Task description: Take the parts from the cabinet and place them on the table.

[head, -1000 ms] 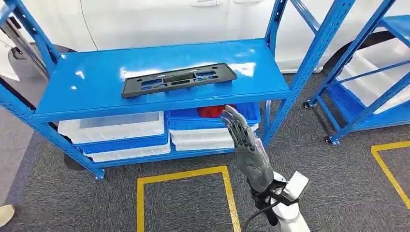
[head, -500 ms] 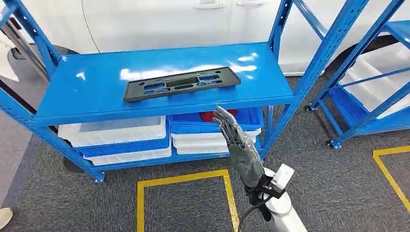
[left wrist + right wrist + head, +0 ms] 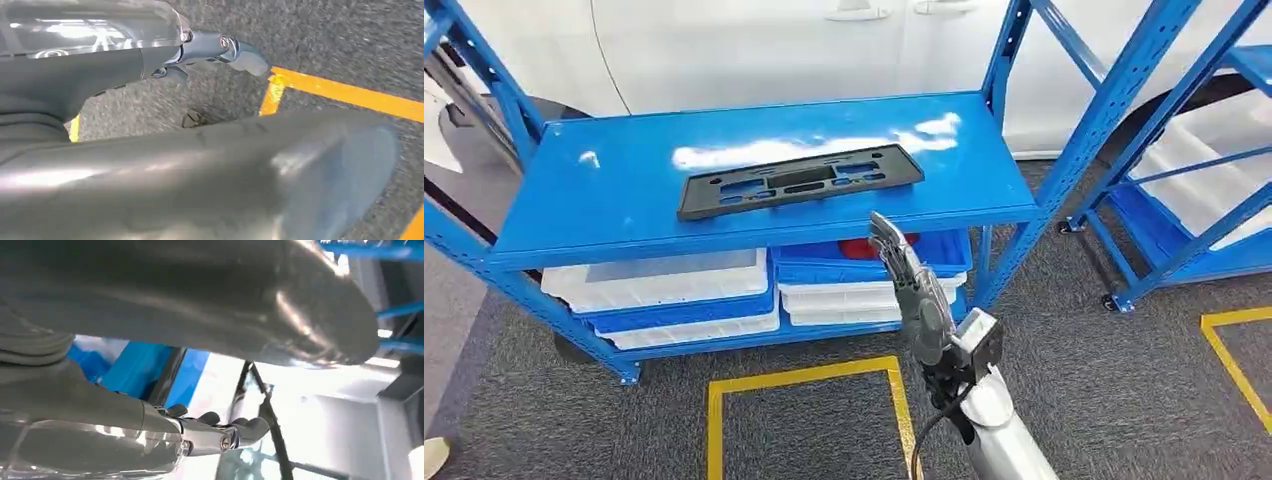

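Part [image 3: 799, 181]: flat black plastic panel, long and narrow, with several rectangular cut-outs and small holes; lying slightly askew on the top shelf [image 3: 604, 200] of the blue cabinet, near its middle.
Right hand [image 3: 916, 295]: raised in front of the shelf's front edge, fingers straight and apart, grasping nothing; below and short of the part, not touching it.
Left hand [image 3: 150, 165]: hanging over grey carpet and yellow floor tape [image 3: 345, 95]; thumb and one finger extended, nothing seen held.
In the way: shelf's front edge between right hand and part; blue upright post [image 3: 1104, 120] just right of the shelf.
Lower shelf: white and blue trays [image 3: 664, 290] stacked on the left; blue bin [image 3: 824, 255] over white trays on the right, with something red [image 3: 856, 246] inside, partly hidden.
Around: white car body [image 3: 754, 45] behind; second blue rack [image 3: 1194, 190] with white trays to the right.
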Action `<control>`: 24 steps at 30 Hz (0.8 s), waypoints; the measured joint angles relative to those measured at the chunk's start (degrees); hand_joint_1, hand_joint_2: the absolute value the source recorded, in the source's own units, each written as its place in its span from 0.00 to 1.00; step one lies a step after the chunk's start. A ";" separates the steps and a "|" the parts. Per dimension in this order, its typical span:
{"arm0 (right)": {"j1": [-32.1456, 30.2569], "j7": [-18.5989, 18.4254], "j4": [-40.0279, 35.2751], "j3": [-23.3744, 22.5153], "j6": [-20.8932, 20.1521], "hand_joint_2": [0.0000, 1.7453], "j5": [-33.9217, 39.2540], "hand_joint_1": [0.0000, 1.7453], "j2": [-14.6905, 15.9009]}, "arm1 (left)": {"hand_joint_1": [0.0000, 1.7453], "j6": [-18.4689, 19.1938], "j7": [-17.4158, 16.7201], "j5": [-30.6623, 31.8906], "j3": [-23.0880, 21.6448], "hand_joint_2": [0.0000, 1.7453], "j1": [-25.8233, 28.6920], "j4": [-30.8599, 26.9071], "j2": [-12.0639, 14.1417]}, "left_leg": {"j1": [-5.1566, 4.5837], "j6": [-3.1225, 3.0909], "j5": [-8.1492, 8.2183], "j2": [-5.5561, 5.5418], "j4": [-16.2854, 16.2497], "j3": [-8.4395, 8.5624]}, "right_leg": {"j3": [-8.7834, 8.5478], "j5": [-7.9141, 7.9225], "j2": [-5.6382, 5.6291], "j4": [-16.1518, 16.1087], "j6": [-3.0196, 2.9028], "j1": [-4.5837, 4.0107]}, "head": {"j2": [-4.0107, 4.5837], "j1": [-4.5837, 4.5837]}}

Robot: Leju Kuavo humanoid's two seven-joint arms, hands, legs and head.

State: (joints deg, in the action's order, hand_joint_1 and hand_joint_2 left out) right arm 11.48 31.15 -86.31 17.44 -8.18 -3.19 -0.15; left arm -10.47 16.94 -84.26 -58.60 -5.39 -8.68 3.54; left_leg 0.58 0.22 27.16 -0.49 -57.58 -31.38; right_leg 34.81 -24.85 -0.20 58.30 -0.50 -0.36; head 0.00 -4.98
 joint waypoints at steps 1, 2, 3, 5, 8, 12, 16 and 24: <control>0.43 0.00 0.78 0.02 0.07 0.00 0.11 0.00 -0.26 | 0.00 -0.02 -0.06 0.00 0.00 0.00 -0.09 0.00 0.20 | -0.32 0.41 0.31 0.07 -0.10 0.15 | -0.59 0.27 0.00 -0.78 -0.34 0.78 | 0.00 0.00; 0.73 0.02 1.25 0.04 0.07 0.00 0.17 0.00 -0.44 | 0.00 -0.02 -0.07 0.00 0.00 0.00 -0.09 0.00 0.17 | -0.08 0.54 0.64 0.09 -0.77 0.07 | -0.95 0.27 0.11 -1.11 -0.43 0.75 | 0.00 0.02; 0.73 0.02 1.25 0.04 0.07 0.00 0.17 0.00 -0.44 | 0.00 -0.02 -0.07 0.00 0.00 0.00 -0.09 0.00 0.17 | -0.08 0.54 0.64 0.09 -0.77 0.07 | -0.95 0.27 0.11 -1.11 -0.43 0.75 | 0.00 0.02; 0.73 0.02 1.25 0.04 0.07 0.00 0.17 0.00 -0.44 | 0.00 -0.02 -0.07 0.00 0.00 0.00 -0.09 0.00 0.17 | -0.08 0.54 0.64 0.09 -0.77 0.07 | -0.95 0.27 0.11 -1.11 -0.43 0.75 | 0.00 0.02; 0.85 0.09 1.48 0.06 0.09 0.00 0.17 0.00 -0.46 | 0.00 -0.02 -0.07 0.00 0.00 0.00 -0.09 0.00 0.20 | -0.10 0.64 0.83 0.09 -1.17 -0.04 | -1.07 0.26 0.08 -1.20 -0.45 0.76 | 0.00 0.00; 1.77 0.22 4.54 1.07 0.11 0.00 0.39 0.00 -1.38 | 0.00 -0.13 -0.24 -0.02 -0.02 0.00 0.11 0.00 0.20 | 0.22 1.70 6.62 0.15 -18.22 -9.63 | -1.98 -0.61 0.33 -1.18 -1.19 0.69 | 0.00 0.00; 1.87 0.48 6.27 1.60 0.57 0.00 0.74 0.00 -1.81 | 0.00 -0.11 0.15 -0.07 0.00 0.00 0.21 0.24 0.39 | 0.11 0.14 -2.22 0.07 -0.85 -2.82 | -2.86 -2.10 0.15 -0.52 0.27 0.28 | 0.00 0.00; 2.28 0.63 7.97 1.62 0.77 0.00 1.27 0.00 -1.81 | 0.00 -0.09 0.31 -0.07 0.13 0.00 0.42 0.33 0.35 | 0.27 -1.72 -1.82 0.14 -0.22 -1.97 | 6.90 -9.12 0.18 17.60 2.04 0.89 | 0.00 0.00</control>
State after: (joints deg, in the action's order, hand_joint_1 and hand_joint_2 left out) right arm 13.77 31.78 -78.33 19.06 -7.41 -1.92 -1.97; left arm -10.56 17.24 -84.32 -58.47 -4.96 -8.35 3.89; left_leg 0.85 -1.50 25.34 -0.36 -57.79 -33.35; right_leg 41.72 -33.97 -0.02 75.90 1.54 0.53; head 0.00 -4.98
